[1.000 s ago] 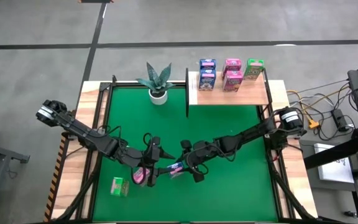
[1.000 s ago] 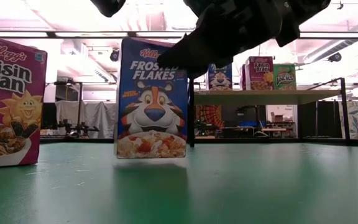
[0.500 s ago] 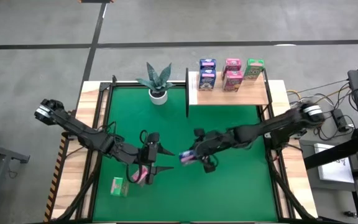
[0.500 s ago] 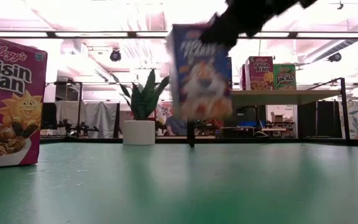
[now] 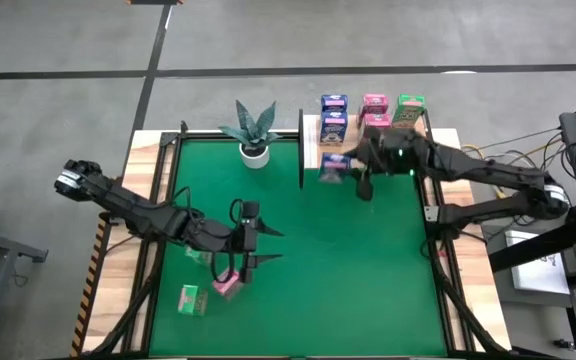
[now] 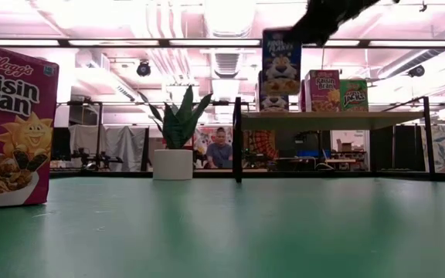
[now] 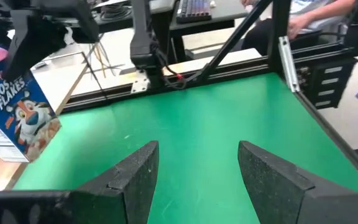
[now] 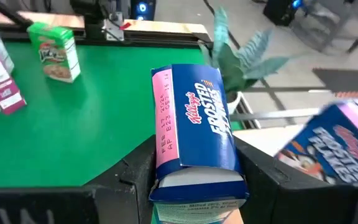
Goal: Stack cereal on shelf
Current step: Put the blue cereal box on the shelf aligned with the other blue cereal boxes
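Blue box (image 5: 333, 164) rides in your right end effector (image 5: 353, 168), fingers clamped on its sides, at the shelf's (image 5: 408, 152) front-left corner by the black upright. The wrist view shows the grip high on the box (image 8: 194, 146), with another blue box (image 8: 331, 146) just beyond it. Five boxes already stand along the shelf's far edge: two blue (image 5: 333, 115), two pink (image 5: 374, 118), one green (image 5: 409, 110). Judging from this, you are in the carry-to-place step. Keep the box upright, clear the upright post, and set it down square beside or atop the blue pair without nudging them. Your left end effector (image 5: 258, 245) hovers near the worktop's front-left, fingers apart and empty, just above a pink box (image 5: 228, 286); a green box (image 5: 190, 300) lies near the front-left corner.
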`<state>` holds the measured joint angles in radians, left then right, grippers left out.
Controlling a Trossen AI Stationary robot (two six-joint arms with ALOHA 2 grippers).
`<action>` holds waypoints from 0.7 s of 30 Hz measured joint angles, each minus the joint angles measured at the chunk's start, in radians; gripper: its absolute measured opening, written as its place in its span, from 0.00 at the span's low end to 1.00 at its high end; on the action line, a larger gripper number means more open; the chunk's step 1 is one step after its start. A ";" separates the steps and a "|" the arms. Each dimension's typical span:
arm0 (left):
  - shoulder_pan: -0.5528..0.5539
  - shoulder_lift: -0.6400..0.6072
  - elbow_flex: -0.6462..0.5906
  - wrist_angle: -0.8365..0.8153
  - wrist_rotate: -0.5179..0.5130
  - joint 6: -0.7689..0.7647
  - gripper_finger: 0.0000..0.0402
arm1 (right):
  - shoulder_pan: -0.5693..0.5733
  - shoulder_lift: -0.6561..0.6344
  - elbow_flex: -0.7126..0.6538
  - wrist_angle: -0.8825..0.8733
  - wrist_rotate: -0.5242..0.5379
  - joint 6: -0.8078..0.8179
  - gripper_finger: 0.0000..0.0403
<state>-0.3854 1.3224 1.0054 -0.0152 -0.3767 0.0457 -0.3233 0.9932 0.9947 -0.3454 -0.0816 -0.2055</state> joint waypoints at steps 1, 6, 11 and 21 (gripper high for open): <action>0.006 0.000 0.000 -0.002 0.000 0.001 0.51 | -0.041 0.005 0.000 0.000 -0.042 -0.008 0.39; 0.026 0.000 0.000 -0.006 0.000 0.001 0.51 | -0.201 0.054 0.000 0.002 -0.149 -0.068 0.39; 0.034 0.000 0.000 -0.011 0.000 0.001 0.51 | -0.257 0.087 0.004 0.016 -0.167 -0.101 0.39; 0.034 0.000 -0.001 -0.009 0.000 0.002 0.51 | -0.258 0.170 0.080 -0.032 -0.164 -0.124 0.43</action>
<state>-0.3515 1.3224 1.0042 -0.0246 -0.3767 0.0475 -0.5816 1.1634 1.0749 -0.3772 -0.2460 -0.3294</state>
